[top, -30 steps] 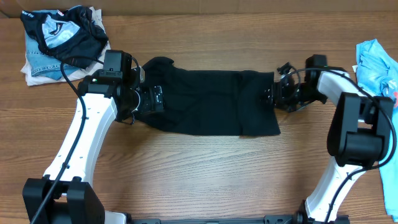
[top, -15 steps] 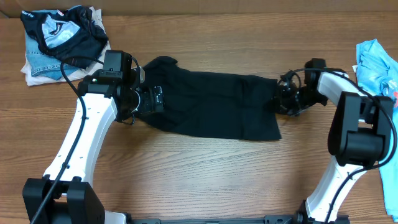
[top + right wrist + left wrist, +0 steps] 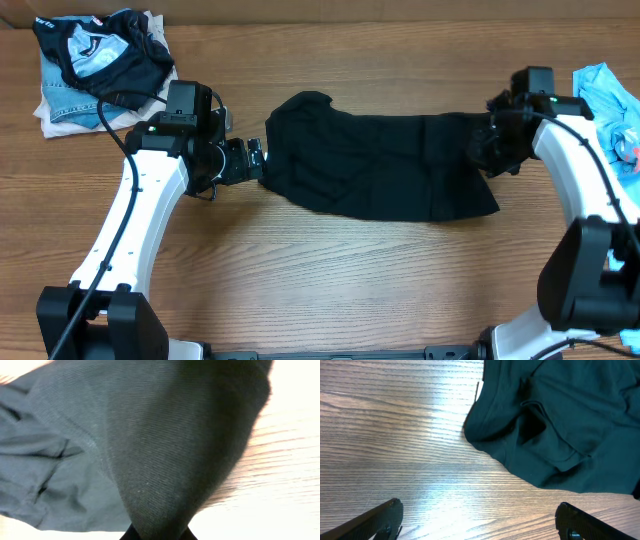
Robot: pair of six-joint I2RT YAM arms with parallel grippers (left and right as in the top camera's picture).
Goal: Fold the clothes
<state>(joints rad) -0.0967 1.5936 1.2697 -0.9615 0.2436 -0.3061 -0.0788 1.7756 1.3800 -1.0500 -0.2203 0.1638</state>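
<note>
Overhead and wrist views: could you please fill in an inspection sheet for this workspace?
Surface: wooden table, no stains seen.
Job's things: black T-shirt rumpled across the middle; pile of clothes at far left corner; light blue garment at right edge.
Clutter: nothing seen.
Grippers: left gripper open at the T-shirt's left end, holding nothing; right gripper shut on the T-shirt's right end.
Cables: black cable along the left arm, crossing the pile.
Surroundings: nothing seen.

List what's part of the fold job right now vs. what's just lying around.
In play: black T-shirt, pinched at its edge by the right gripper; open left gripper beside it.
Lying about: mixed clothes pile, far left; light blue garment, far right.
</note>
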